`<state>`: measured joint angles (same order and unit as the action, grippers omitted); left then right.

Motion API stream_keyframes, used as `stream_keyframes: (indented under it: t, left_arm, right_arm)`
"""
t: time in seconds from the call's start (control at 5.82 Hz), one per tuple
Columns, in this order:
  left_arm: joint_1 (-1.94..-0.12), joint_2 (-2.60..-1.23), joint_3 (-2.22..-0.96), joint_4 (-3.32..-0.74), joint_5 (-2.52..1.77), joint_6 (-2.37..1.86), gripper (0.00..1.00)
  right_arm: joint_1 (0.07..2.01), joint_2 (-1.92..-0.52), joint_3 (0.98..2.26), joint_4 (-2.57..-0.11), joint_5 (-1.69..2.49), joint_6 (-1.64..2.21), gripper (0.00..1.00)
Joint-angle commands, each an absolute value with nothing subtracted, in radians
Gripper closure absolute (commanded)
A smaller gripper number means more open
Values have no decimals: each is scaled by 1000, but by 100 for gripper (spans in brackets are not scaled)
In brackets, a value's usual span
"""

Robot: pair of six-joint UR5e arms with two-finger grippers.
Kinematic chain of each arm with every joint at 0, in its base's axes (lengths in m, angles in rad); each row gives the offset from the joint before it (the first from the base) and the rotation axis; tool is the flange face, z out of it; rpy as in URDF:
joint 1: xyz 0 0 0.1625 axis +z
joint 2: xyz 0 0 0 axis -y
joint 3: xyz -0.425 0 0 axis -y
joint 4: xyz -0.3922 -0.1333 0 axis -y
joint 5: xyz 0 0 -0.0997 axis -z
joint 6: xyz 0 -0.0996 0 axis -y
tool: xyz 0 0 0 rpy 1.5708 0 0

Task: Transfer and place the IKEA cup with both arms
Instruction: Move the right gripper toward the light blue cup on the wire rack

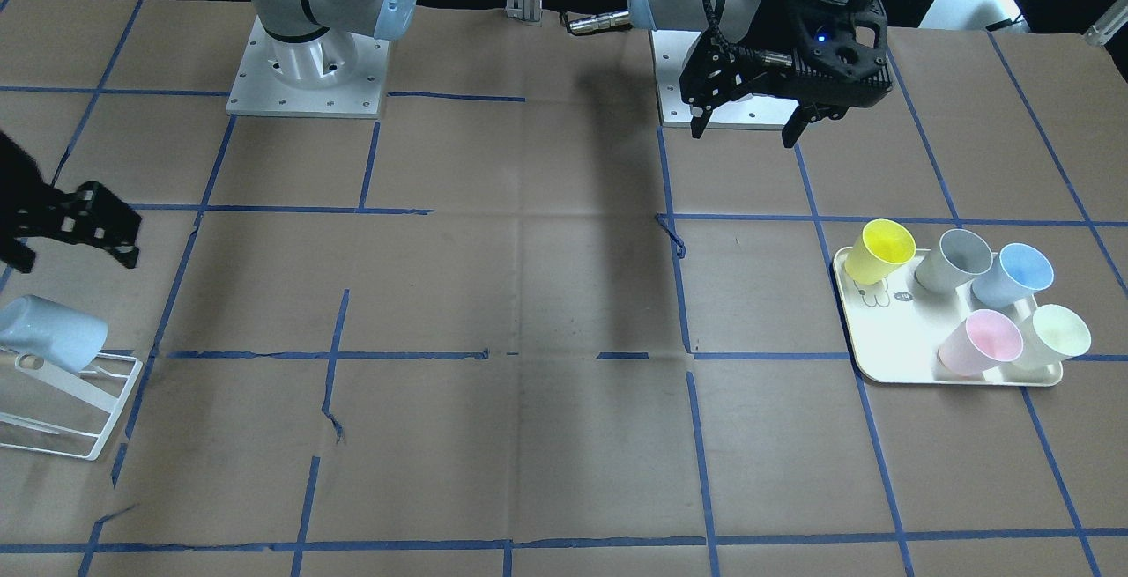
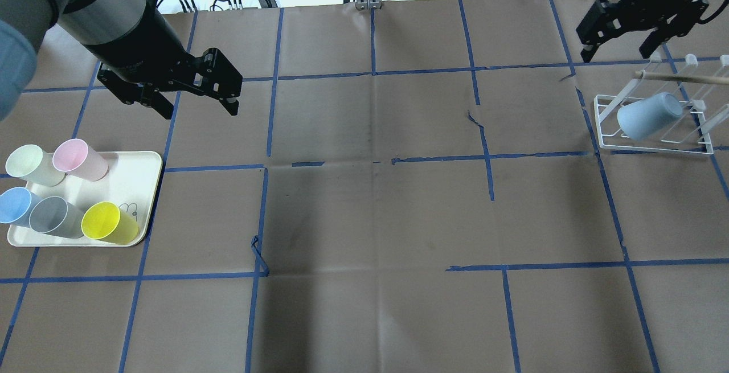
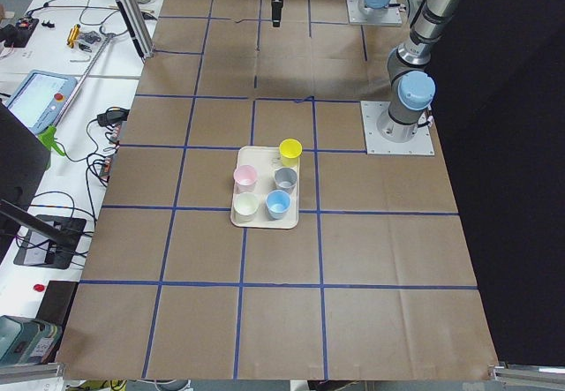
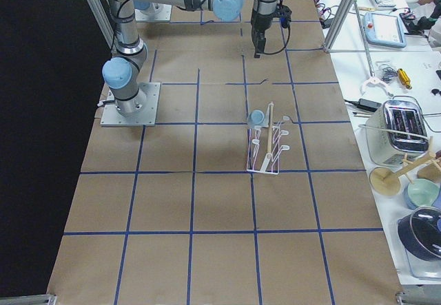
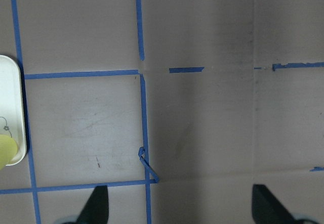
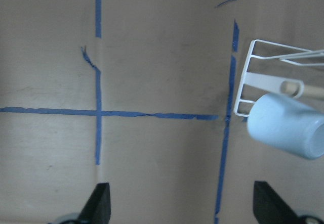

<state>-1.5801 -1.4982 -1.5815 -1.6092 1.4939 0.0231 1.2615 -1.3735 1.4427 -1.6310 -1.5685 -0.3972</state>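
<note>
A pale-blue IKEA cup (image 2: 649, 115) hangs tilted on a peg of the white wire rack (image 2: 652, 146) at the table's right end. It also shows in the front view (image 1: 53, 330) and the right wrist view (image 6: 286, 125). A second near-identical blue cup (image 2: 14, 205) stands on the cream tray (image 2: 136, 173) at the left. My right gripper (image 2: 615, 54) is open and empty, in the air beside the rack. My left gripper (image 2: 199, 112) is open and empty, in the air just beyond the tray.
The tray also holds a pink cup (image 2: 80, 159), a pale-green cup (image 2: 31, 165), a grey cup (image 2: 54, 217) and a yellow cup (image 2: 108, 223). Brown paper with a blue tape grid (image 2: 373, 162) covers the table between tray and rack.
</note>
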Motion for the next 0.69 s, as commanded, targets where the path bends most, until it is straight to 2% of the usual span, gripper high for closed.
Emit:
stream_keyframes:
  t: [0.0, 0.52]
  left_arm:
    - [-1578, -1499, -1583, -1609, 1494, 23, 1]
    - [-1580, -1499, -1582, -1609, 1493, 23, 1]
  right_arm:
    - [1111, -1327, 1446, -1699, -1569, -613, 0]
    - [1066, -1237, 1469, -1738, -1565, -709, 0]
